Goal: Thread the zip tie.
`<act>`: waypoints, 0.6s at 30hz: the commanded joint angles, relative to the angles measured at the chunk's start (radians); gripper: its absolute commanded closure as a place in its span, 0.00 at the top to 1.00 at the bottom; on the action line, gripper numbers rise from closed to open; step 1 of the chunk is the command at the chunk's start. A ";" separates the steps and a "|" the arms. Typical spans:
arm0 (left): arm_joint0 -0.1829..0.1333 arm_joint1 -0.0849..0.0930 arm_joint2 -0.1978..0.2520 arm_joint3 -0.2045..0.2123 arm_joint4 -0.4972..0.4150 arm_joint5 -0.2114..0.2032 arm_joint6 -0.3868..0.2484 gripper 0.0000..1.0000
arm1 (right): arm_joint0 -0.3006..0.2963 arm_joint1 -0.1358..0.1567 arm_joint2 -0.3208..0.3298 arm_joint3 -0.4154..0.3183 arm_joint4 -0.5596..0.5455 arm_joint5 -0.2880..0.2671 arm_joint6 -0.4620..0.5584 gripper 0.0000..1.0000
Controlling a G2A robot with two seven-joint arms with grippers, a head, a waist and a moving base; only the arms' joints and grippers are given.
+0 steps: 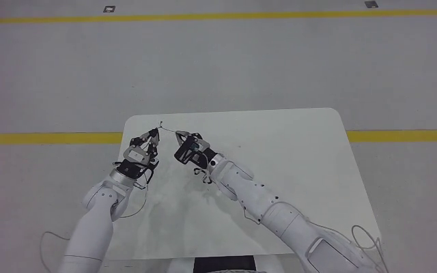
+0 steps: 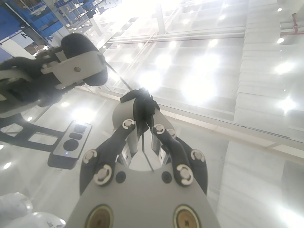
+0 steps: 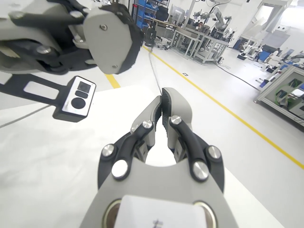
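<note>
While both pincers hover close together above the 10 o'clock corner of the table [image 1: 293,157], the threading appears to be under way but is not shown finished. The left gripper [image 2: 142,99] is clamped tight on one end of the zip tie [image 3: 154,72]. Its thin strap spans the short gap toward 3 o'clock, where the right gripper [image 3: 162,97] pinches the other end between closed pads. Whether the tip has entered the head cannot be told, so pulling it through seemingly remains.
</note>
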 commanded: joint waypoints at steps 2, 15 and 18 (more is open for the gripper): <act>0.000 0.000 0.000 0.000 0.000 0.000 0.000 0.00 | -0.006 0.013 0.002 -0.010 0.000 0.003 0.012 0.00; 0.000 0.000 0.000 0.000 0.000 0.000 0.000 0.00 | -0.018 0.054 -0.018 -0.052 0.000 0.043 0.048 0.00; 0.000 0.000 0.000 0.000 0.000 0.000 0.000 0.00 | -0.028 0.062 -0.006 -0.063 0.000 0.052 0.050 0.11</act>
